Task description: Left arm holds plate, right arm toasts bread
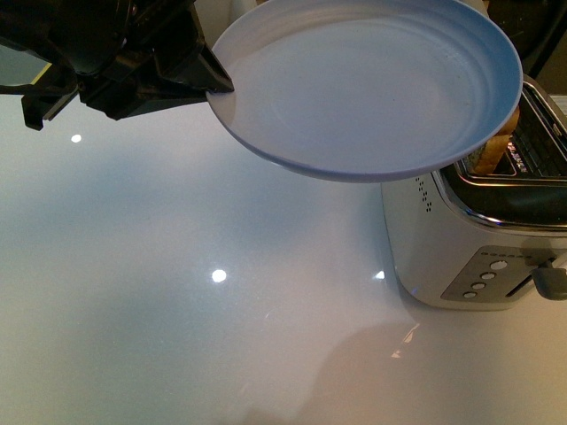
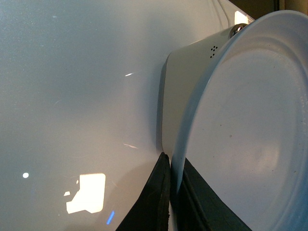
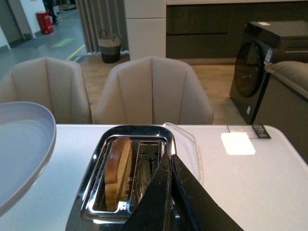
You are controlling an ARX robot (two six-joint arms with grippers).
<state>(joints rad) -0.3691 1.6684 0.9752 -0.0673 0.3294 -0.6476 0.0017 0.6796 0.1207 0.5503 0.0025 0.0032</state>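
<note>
Beside the tips of your right gripper [image 3: 169, 159], its jaws pressed together empty, the bread slice [image 3: 118, 168] stands in the toaster [image 3: 94, 183] slot. It is probably light and crumbly, so pinch its protruding crust gently. Your left gripper [image 1: 220, 86] clamps the plate [image 1: 372, 88] by its rim.

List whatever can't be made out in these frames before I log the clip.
1. Front view: the plate covers all but a corner of the bread.
2. Front view: the picture's right edge cuts off the toaster.
3. Left wrist view: the plate hides the toaster's top and slots, so no bread shows.
4. Right wrist view: the right pincer blocks the toaster's near rim and part of the empty slot.
</note>
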